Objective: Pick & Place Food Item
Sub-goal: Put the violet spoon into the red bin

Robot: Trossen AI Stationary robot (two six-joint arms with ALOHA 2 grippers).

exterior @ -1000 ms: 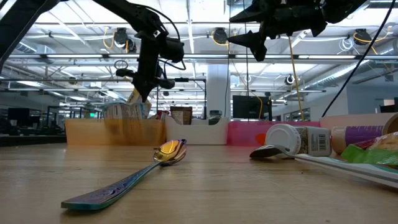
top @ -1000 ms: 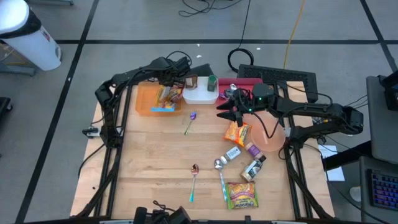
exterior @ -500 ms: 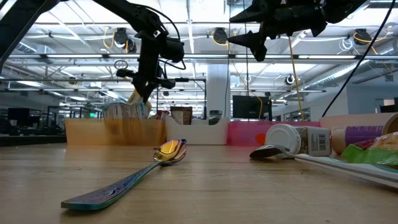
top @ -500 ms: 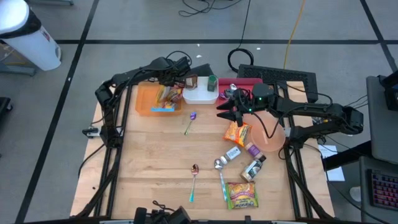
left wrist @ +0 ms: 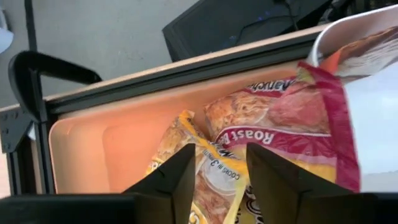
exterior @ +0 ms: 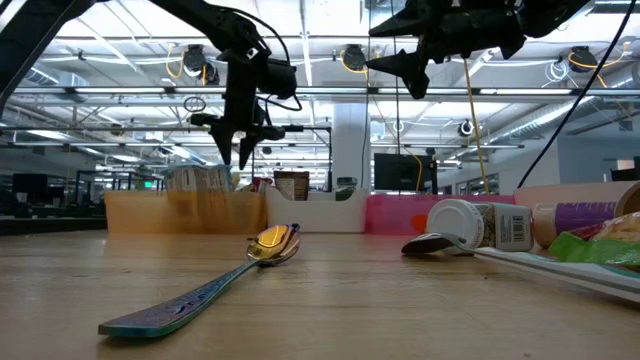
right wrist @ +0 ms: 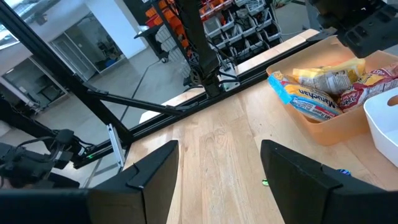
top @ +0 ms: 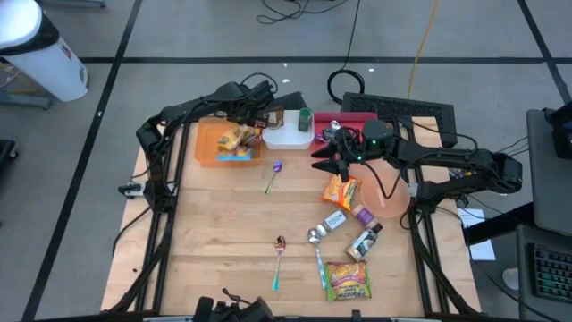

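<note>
The left hand (top: 253, 119) hangs directly above the orange bin (top: 207, 154), in the upper left-centre of the high frame. Its fingers stand apart with nothing between them. The ramen packet (left wrist: 292, 124) lies below the fingers inside the bin, on top of other packets; no contact is visible. The packet's long axis runs roughly left to right across the bin in the high view. The release step appears complete, so the next move for this arm is judged to be a straight lift clear of the bin wall.

The right hand (top: 327, 162) hovers at frame centre-right, fingers apart and empty, well above the orange snack bag (top: 340, 190) on the desk (top: 223, 233). This bag lies well below the hand and is far nearer the right arm than the left.

The left wrist view confirms that the gap between the fingers is empty and shows the packet labels. The low view shows the height of both hands above the desk, which the high view does not give.
</note>
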